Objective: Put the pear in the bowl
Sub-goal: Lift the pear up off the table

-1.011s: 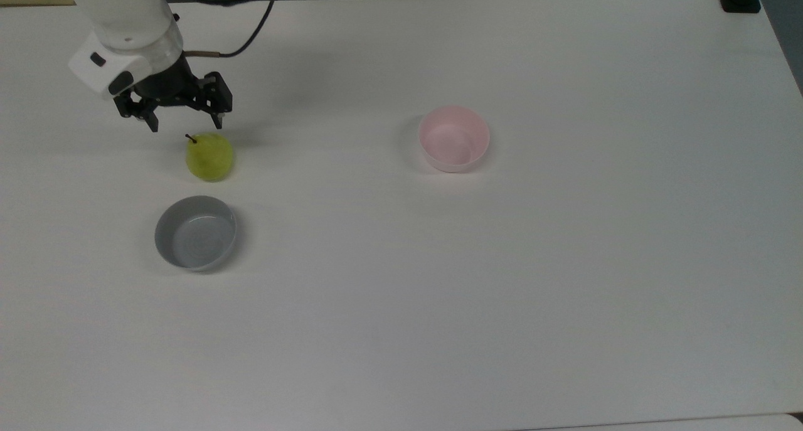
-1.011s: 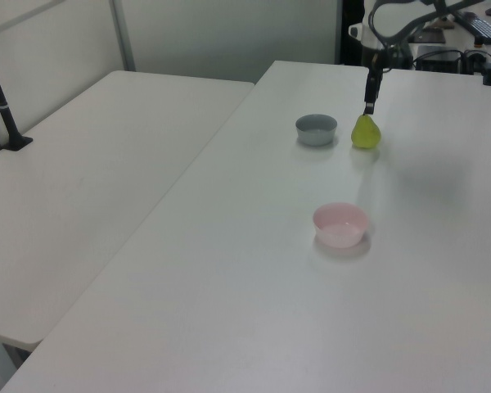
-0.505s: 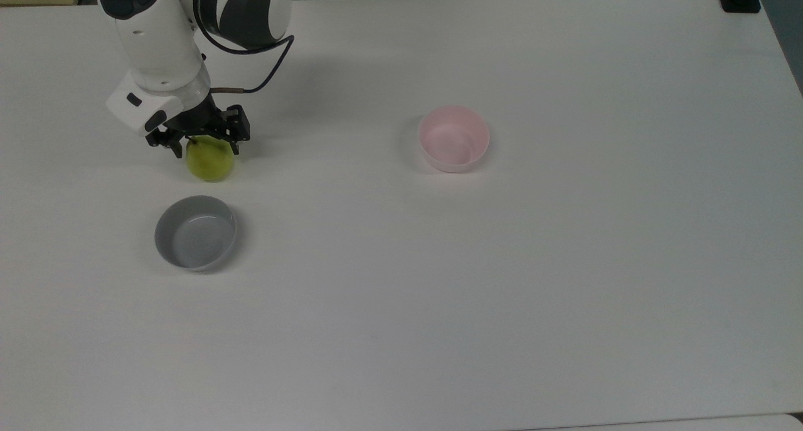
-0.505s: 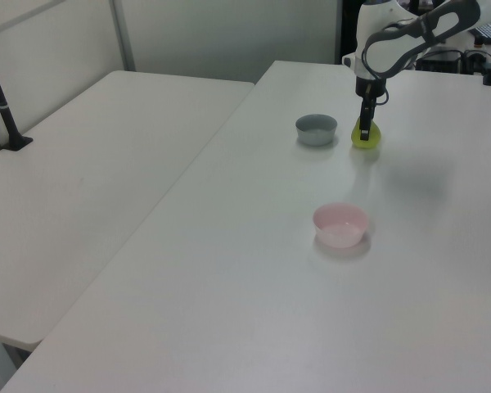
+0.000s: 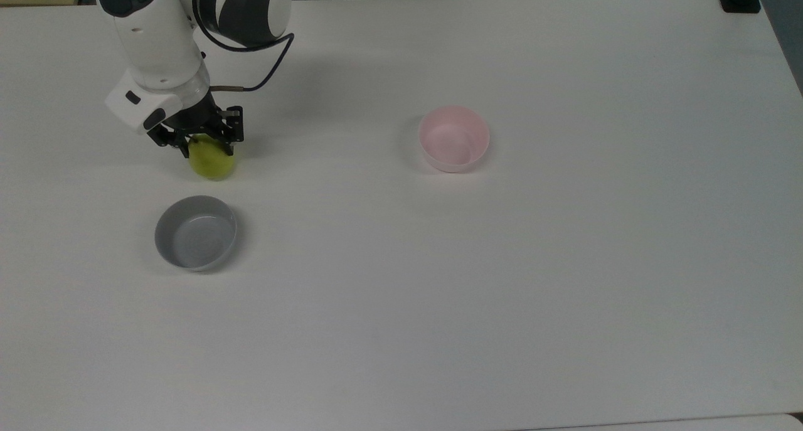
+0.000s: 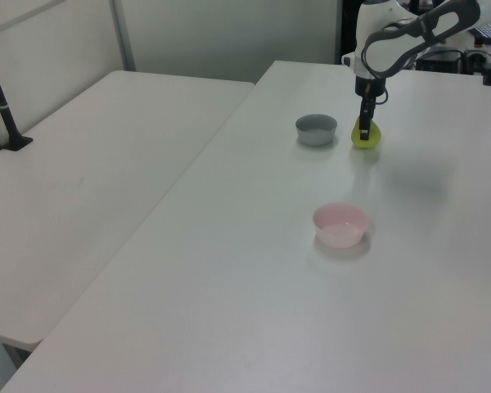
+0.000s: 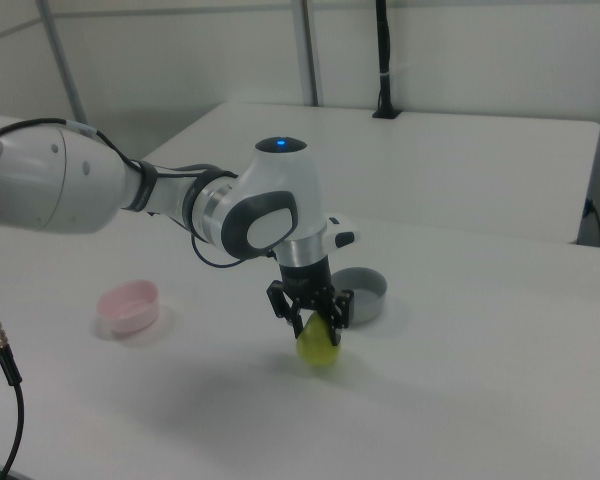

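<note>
I see the gripper (image 5: 202,143) down over the pear (image 5: 212,162), fingers closed against its upper sides, pear sitting on the white bench (image 5: 502,293) at the top view's left. Grey bowl (image 5: 196,233) sits near the pear, below it in the top view. Pink bowl (image 5: 453,138) is well apart, toward the top view's right, nothing in it.

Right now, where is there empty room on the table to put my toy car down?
Bare table spreads between the grey bowl and pink bowl, and along the top view's bottom and right. It's crowded where the gripper grips the pear.
</note>
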